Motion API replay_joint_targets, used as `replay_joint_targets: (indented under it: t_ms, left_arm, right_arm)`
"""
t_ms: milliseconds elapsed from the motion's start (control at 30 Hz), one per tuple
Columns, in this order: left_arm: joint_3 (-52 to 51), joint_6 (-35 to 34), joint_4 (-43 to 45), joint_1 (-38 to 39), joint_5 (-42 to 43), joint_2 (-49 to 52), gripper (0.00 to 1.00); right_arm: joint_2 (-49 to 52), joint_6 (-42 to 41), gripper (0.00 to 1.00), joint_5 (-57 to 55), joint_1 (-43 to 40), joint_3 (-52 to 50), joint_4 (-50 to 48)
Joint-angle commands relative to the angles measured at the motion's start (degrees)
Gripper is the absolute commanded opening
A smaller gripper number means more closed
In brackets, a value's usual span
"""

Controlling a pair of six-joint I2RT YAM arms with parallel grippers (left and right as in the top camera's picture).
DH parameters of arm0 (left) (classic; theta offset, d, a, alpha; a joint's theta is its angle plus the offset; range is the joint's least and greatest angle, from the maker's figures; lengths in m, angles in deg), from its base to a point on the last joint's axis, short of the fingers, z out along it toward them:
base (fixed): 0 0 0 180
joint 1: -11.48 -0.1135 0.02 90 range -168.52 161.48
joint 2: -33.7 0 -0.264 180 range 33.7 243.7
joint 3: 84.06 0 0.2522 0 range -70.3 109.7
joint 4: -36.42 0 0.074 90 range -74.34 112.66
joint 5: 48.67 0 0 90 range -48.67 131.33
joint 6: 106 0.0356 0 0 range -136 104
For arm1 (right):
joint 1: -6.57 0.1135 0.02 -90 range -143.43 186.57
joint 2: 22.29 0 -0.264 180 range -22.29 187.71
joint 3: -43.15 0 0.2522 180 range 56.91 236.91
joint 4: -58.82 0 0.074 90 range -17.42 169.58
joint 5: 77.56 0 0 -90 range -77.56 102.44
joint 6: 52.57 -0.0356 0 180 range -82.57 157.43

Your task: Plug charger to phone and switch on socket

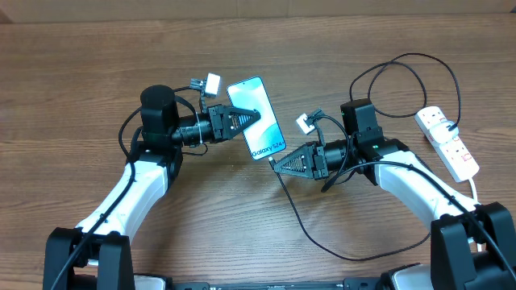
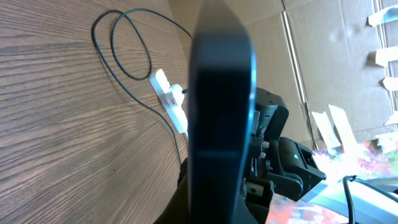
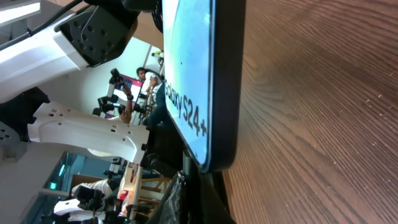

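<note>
L gripper [image 1: 251, 117] is clamped shut on one long edge of the phone [image 1: 266, 129], about mid-length. The screen faces up, and the "Galaxy S24+" end points toward the R arm. In the L wrist view the phone [image 2: 221, 112] shows edge-on as a dark slab filling the centre of the frame.

R gripper [image 1: 276, 164] is closed tight right at the phone's bottom end, w/ the charger [image 1: 403, 56] cable running out from under its tip, so it looks pinched on the connector end. The tip itself is hidden. Can't tell from any view if it is seated in the port. R wrist cam shows the phone's [image 3: 186, 81] lower corner and the S24+ text close up, w/ dark finger parts just below.

The cable trails from the R gripper toward the near table [image 1: 81, 80] edge and passes under the R arm. Beyond the arm it loops once, then ends in a white plug [image 1: 446, 126] seated in the white power strip [image 1: 450, 143] – far right, well apart from the phone. Switch position too small to read.
</note>
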Motion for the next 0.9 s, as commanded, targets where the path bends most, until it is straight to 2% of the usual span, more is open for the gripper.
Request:
replay_joint_targets:
  t_ms: [0, 600, 867]
  left_arm:
    - [0.76, 2.19, 0.70, -0.04, 1.36, -0.15, 0.04]
    - [0.76, 2.67, 0.66, -0.02, 2.89, -0.15, 0.04]
    - [0.76, 2.67, 0.66, 0.13, 2.86, -0.15, 0.04]
  right_arm:
    - [-0.94, -0.22, 0.04, 0.52, 0.22, 1.07, -0.39]
    - [-0.94, -0.28, 0.04, 0.50, 0.22, 1.09, -3.13]
    - [-0.94, -3.45, 0.04, -0.79, 0.22, 1.09, -5.97]
